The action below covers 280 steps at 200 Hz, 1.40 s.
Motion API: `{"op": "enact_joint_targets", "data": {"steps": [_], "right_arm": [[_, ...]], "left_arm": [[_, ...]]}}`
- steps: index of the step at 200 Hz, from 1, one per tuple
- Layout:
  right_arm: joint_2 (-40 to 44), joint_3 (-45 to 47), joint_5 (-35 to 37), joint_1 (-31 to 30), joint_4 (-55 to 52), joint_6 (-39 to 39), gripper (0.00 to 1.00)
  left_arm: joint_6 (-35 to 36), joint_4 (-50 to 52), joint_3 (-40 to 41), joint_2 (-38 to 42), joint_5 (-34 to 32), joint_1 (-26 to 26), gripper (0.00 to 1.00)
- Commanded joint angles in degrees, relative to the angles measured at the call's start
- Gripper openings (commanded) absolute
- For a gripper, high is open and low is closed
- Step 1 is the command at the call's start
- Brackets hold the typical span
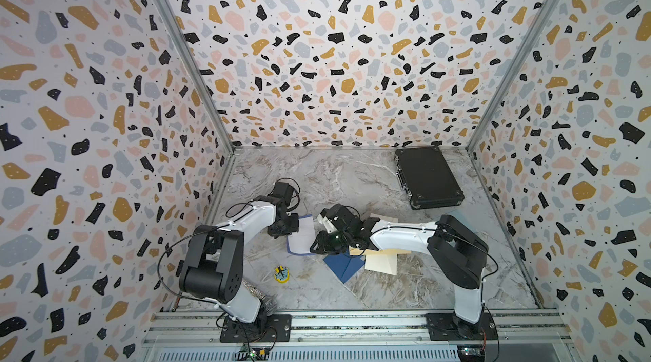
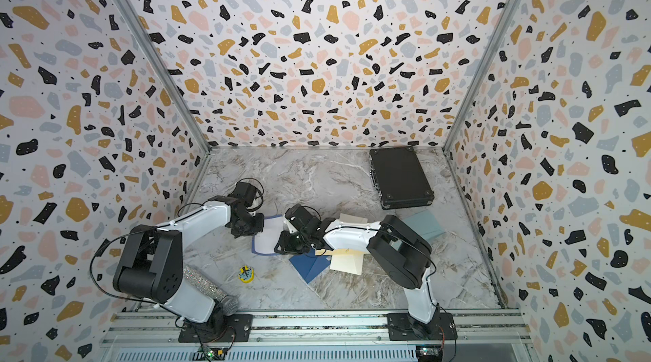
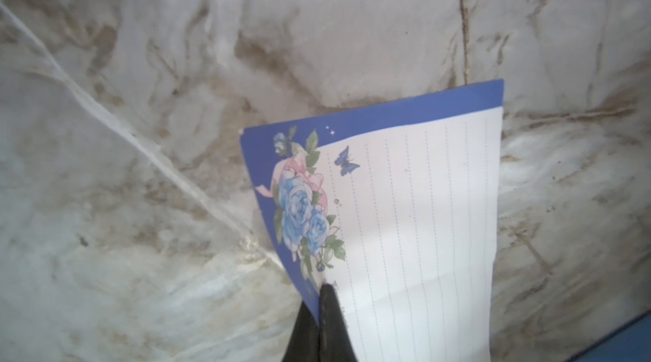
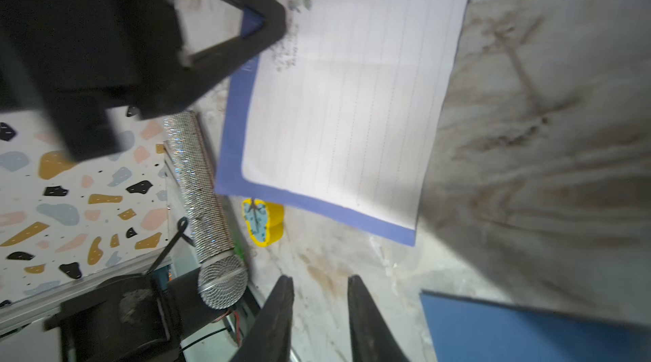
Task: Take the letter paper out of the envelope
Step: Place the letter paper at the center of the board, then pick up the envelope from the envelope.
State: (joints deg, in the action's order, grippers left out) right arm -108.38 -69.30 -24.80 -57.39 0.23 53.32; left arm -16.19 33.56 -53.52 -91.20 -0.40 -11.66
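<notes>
Pinching the letter paper (image 3: 405, 219) on its blue-bordered edge just beside the printed roses, the left claw (image 3: 326, 288) has both jaws pressed together on the sheet. The paper is spread left of centre over the marble bench (image 1: 317, 180) in both top views, lined face up and wholly clear of the envelope. That dark blue envelope (image 1: 343, 265) lies flat on the bench just to the near right of the sheet, apart from it in the right wrist view. The right claw (image 4: 320, 284) hovers between the two, its jaws spread with only marble showing between them. Cream envelopes (image 1: 380, 263) lie partly under the right arm, just beside the blue one. Nearer and to the left sits a small yellow object (image 1: 281, 274), and a glittery microphone (image 2: 208, 286) lies by the left arm's base. A shut black case (image 1: 428, 177) rests in the far right corner.
</notes>
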Motion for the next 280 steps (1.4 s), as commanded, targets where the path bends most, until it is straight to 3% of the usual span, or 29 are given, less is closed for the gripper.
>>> {"op": "enact_joint_targets", "data": {"steps": [1,55,84,105,123,143,176,188,200,228,280], "right_arm": [[5.04,0.97,1.15,2.58,-2.16,-2.24,0.31],[10.13,2.79,2.96,6.65,-9.53,-6.83,0.33],[14.68,5.42,9.89,8.91,-14.23,-7.69,0.35],[18.72,6.72,16.45,10.43,-18.77,-6.58,0.37],[22.40,7.91,22.97,11.31,-23.54,-2.50,0.41],[25.30,8.41,28.49,12.42,-30.36,5.43,0.45],[24.02,6.06,27.53,13.71,-38.40,15.67,0.48],[22.90,4.65,26.84,13.75,-40.56,18.82,0.57],[21.63,2.41,27.45,13.70,-45.02,23.22,0.60],[18.80,-2.02,27.76,13.52,-53.09,32.43,0.62],[13.10,-8.40,28.82,13.00,-58.07,40.79,0.76]], "left_arm": [[4.14,0.49,-0.04,1.29,-3.36,0.25,0.00],[6.23,0.87,1.19,4.43,-6.33,0.24,0.00],[6.08,2.81,0.61,4.21,-9.69,0.11,0.13],[6.06,3.34,0.35,3.85,-11.47,0.06,0.30],[5.90,3.44,0.12,3.28,-12.19,0.14,0.39],[5.49,3.68,-0.02,3.30,-12.52,0.10,0.41],[4.13,4.60,0.02,5.07,-11.79,0.08,0.47],[3.57,5.47,-0.46,5.88,-10.87,0.11,0.49],[2.82,6.52,-1.40,7.28,-9.69,0.09,0.51],[0.69,6.14,-3.89,11.88,-1.26,0.09,0.59],[-7.73,-9.78,2.54,17.27,31.54,-1.15,0.68]]}}
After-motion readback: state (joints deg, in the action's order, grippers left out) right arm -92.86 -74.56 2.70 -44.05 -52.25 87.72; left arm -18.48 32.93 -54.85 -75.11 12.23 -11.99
